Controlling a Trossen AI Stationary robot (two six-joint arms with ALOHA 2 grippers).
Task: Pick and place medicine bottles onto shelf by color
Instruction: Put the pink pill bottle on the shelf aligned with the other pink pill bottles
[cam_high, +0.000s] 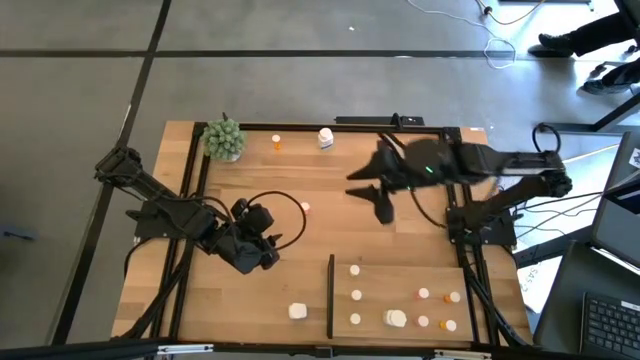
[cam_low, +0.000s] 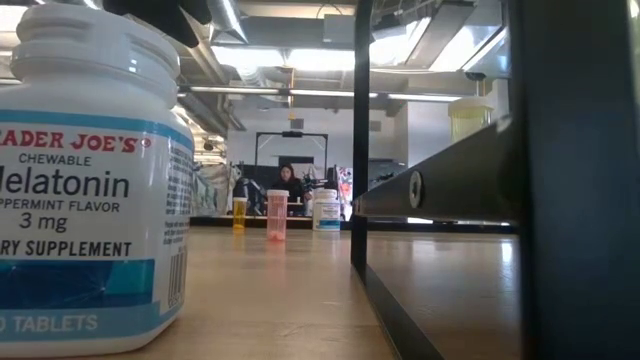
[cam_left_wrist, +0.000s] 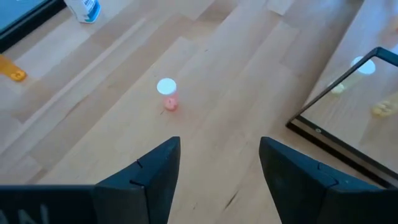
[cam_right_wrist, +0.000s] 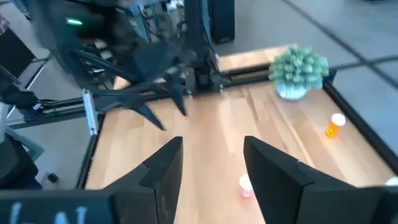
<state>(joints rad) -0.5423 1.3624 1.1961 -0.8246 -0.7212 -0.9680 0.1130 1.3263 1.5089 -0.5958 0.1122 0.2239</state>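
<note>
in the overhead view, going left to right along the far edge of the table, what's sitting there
Green plant ball → orange bottle → white bottle.

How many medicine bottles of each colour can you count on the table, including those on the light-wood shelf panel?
White plastic medicine bottles: 3
Yellow-green plastic medicine bottles with white caps: 3
Orange plastic medicine bottles with white caps: 3
Small pink plastic bottles with white caps: 3
Total: 12
</note>
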